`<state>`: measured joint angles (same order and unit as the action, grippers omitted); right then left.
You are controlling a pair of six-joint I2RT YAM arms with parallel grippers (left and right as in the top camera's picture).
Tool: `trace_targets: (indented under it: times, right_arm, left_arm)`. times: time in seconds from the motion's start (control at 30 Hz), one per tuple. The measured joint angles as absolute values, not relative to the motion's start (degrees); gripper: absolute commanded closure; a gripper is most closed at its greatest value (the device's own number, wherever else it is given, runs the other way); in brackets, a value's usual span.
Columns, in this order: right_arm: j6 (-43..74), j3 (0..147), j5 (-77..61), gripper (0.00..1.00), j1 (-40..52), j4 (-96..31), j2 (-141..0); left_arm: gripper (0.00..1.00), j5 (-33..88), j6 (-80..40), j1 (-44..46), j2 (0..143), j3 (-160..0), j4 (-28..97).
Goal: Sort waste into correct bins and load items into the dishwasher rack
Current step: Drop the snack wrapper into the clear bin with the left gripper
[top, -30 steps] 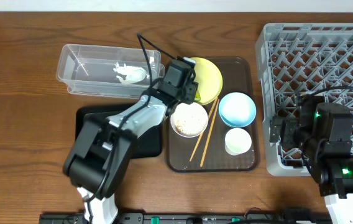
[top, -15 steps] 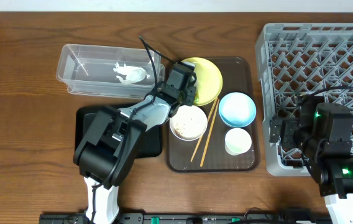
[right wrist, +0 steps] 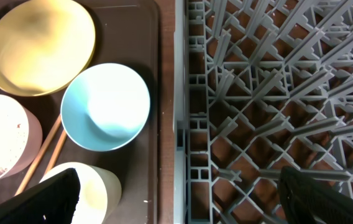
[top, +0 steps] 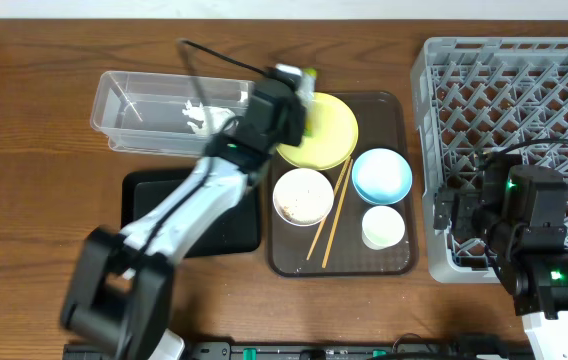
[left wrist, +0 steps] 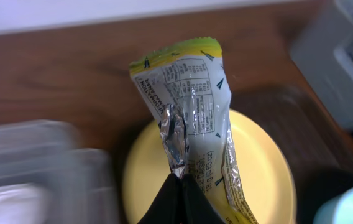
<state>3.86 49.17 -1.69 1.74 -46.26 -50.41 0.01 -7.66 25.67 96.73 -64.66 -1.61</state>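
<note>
Overhead: left gripper (top: pixel 297 98) hangs over the yellow plate's (top: pixel 332 135) left rim, beside the clear tub (top: pixel 124 110), with the green-yellow wrapper (top: pixel 310 75) in its grip. The right gripper (top: pixel 454 215) sits over the dishwasher rack's (top: pixel 524 70) near-left corner.

Left wrist: black fingers (left wrist: pixel 164 205) are pinched together on the wrapper's lower end, the plate beneath.

Right wrist: fingers (right wrist: pixel 55 196) are spread wide above the rack edge, beside the light blue bowl (right wrist: pixel 105 106).
</note>
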Motion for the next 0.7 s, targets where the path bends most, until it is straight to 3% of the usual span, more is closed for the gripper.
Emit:
trace_targets:
  times: [0.47, 0.5, 0.57, 0.7]
  right_arm:
    - [3.9, 49.2, -1.7, 0.01, 1.7, -46.3, -50.4]
    - [3.9, 49.2, -1.7, 0.01, 1.7, -46.3, -50.4]
    - [3.9, 49.2, -1.7, 0.01, 1.7, -46.3, -50.4]
    - [3.9, 49.2, -1.7, 0.01, 1.7, -46.3, -50.4]
  left_arm:
    - [0.92, -6.6, -29.0, 8.9, 97.8, -64.7, 2.5]
    - [0.88, -6.6, -30.1, 8.7, 98.5, -64.7, 2.7]
    - [0.67, -6.7, -31.4, 8.6, 99.7, -64.7, 3.2]
    - [0.62, -6.6, -33.4, 8.6, 100.5, -64.6, 3.7]
